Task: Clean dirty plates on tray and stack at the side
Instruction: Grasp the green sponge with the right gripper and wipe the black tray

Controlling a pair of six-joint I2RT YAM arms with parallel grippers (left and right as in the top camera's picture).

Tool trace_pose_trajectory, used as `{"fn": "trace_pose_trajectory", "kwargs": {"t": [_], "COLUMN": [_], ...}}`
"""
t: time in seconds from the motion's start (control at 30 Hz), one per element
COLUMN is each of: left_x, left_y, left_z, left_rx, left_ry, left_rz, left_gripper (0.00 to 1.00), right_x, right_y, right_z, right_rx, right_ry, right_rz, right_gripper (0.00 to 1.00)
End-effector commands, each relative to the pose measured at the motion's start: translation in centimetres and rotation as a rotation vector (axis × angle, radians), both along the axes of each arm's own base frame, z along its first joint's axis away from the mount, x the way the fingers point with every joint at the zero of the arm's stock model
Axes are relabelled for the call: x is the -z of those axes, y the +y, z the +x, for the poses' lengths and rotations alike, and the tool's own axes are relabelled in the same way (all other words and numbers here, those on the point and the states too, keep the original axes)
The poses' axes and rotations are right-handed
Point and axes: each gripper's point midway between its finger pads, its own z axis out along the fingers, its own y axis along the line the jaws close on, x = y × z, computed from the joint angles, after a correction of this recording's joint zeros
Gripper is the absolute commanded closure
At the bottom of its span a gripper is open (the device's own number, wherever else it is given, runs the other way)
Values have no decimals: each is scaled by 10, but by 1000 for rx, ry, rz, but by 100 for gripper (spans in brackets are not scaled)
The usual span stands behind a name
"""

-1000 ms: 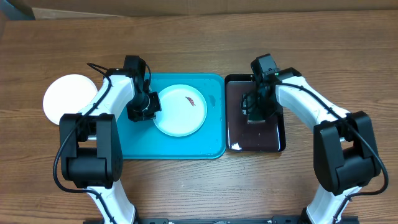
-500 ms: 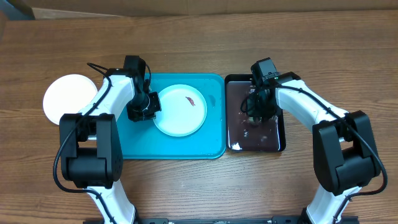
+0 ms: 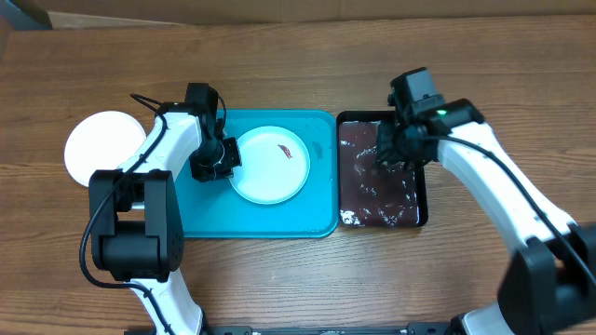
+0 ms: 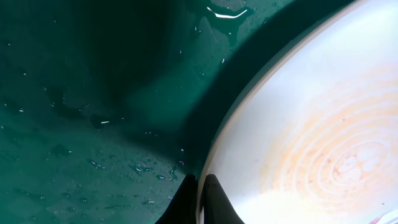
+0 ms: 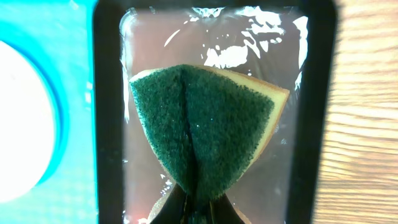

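Observation:
On the teal tray [image 3: 200,209] lies a white plate [image 3: 272,167] with a small red smear near its far right. My left gripper [image 3: 226,160] is shut on that plate's left rim. The left wrist view shows the two black fingertips [image 4: 214,202] pinching the rim, with faint orange rings on the plate [image 4: 311,124] and water drops on the tray [image 4: 93,93]. My right gripper [image 3: 386,158] hangs over the black tray [image 3: 382,219]. It is shut on a green sponge [image 5: 202,130], which is squeezed into a fold between the right gripper's [image 5: 198,199] jaws.
A second white plate [image 3: 101,147] sits on the wooden table left of the teal tray. The black tray [image 5: 106,124] holds foamy wet streaks. The teal tray's edge [image 5: 68,56] and a plate rim [image 5: 18,124] show at the left of the right wrist view.
My right gripper has shut on the sponge and risen from the black tray. The left gripper and its plate have not moved.

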Motion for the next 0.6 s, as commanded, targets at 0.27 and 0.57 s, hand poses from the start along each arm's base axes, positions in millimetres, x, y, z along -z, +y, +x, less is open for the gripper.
{"fn": "trace_pose_trajectory", "kwargs": {"t": [0.27,0.57], "left_x": [5,11], "left_y": [12,12], "left_z": [2,0], "left_rx": [-20,-20], "left_ry": [-2,-7], "left_rz": [59,58], "left_gripper": [95,96], "right_x": [-44,-45], "right_y": [-5,-3], "right_z": [-9,-5], "right_rx": [1,1], "right_ry": [-85,-103], "right_rz": [4,12], "right_gripper": [96,96]}}
